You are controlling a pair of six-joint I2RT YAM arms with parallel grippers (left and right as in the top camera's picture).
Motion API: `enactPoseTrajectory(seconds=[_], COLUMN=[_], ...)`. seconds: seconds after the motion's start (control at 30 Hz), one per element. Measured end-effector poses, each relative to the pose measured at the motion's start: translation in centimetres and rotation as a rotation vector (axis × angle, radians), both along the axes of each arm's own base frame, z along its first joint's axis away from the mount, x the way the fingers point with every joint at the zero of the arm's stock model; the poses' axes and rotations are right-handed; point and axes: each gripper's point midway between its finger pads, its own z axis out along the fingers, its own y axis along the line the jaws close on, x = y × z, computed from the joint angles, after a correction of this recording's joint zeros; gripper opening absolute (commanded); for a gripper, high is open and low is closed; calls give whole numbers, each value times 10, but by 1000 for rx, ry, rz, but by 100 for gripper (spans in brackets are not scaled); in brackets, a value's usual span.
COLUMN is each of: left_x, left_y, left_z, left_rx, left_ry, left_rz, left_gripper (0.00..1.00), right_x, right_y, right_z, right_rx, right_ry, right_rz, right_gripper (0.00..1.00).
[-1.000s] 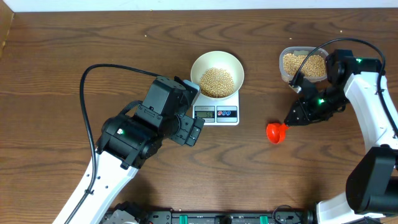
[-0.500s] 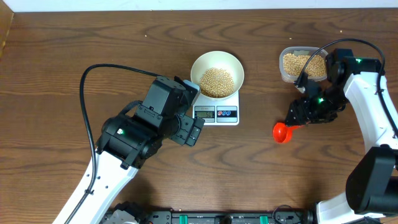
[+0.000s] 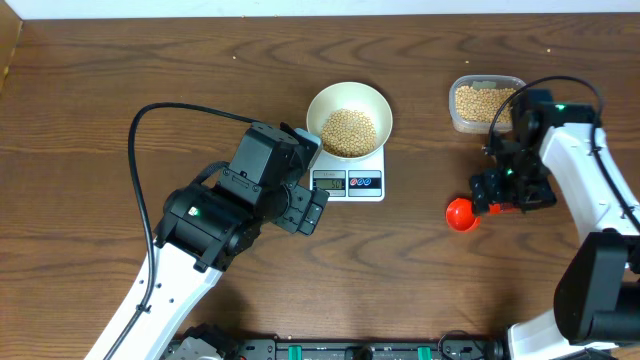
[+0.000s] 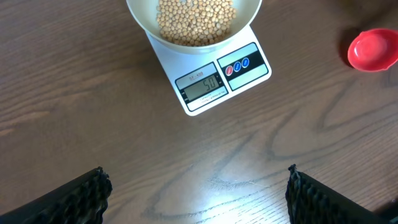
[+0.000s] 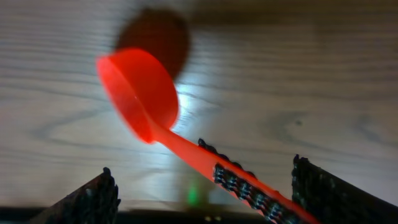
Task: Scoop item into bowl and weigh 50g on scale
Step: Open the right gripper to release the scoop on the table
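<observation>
Red scoop [image 3: 461, 214] right of your scale [image 3: 348, 179]: right tool [image 3: 492, 196] lets go of its handle; left tool [image 4: 196, 193] gapes wide.

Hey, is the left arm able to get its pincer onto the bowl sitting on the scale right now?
Probably yes. The left pincer is open and empty, and the bowl on the scale lies just ahead with only bare table between. The red scoop sits off to the side.

A red plastic scoop [image 3: 462, 213] is above the brown wooden table [image 3: 120, 70], near a clear tub [image 3: 485, 103].
</observation>
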Motion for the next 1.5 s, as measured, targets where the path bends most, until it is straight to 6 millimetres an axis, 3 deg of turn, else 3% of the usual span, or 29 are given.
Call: enactPoseTrajectory(seconds=[0.07,0.33,0.5,0.6,0.77,0.9,1.03,1.13,1.5], left_x=[0,0,0,0,0,0,0,0,0], left_y=[0,0,0,0,0,0,0,0,0], left_z=[0,0,0,0,0,0,0,0,0], left_rx=[0,0,0,0,0,0,0,0,0], left_ry=[0,0,0,0,0,0,0,0,0], left_rz=[0,0,0,0,0,0,0,0,0], left_gripper=[92,92,92,92,92,92,92,92,92], right_x=[0,9,11,25,64,97,88,81,68], right_y=[-5,-23,-25,-20,7,42,55,57,59], right_z=[-1,1,4,16,56,126,171,184,175], right_rx=[-66,-199,-219,-191,-38,146,219,237,248], right_ry=[0,-46,-55,-105,-348,-671,-804,-837,-772], right_rz=[2,-39,-80,-103,-118,-76,-45,-39,-40], right_gripper=[99,99,99,99,99,99,99,99,99])
